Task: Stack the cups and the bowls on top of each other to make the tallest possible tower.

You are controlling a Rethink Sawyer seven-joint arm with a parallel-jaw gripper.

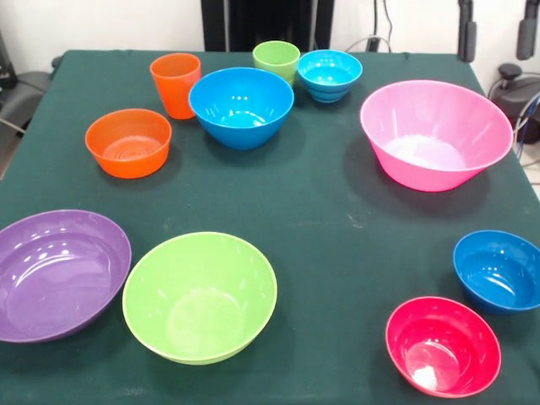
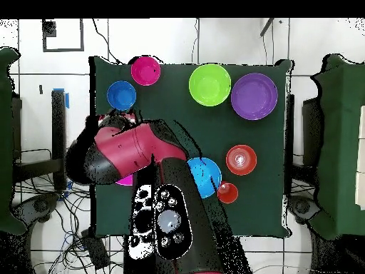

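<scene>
The hand is open and empty; bowls show no writing.

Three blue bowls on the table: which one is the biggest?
The large blue bowl at the far side, between the orange cup and the light green cup. It is clearly wider and deeper than the two small blue ones.

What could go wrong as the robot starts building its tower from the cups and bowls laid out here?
1. The orange cup, large blue bowl, green cup and small light-blue bowl stand crowded; reaching for one may knock a neighbour.
2. The purple bowl sits at the table's edge and could be pushed off.
3. The arm hides the pink bowl from overhead, so locating it may fail.
</scene>
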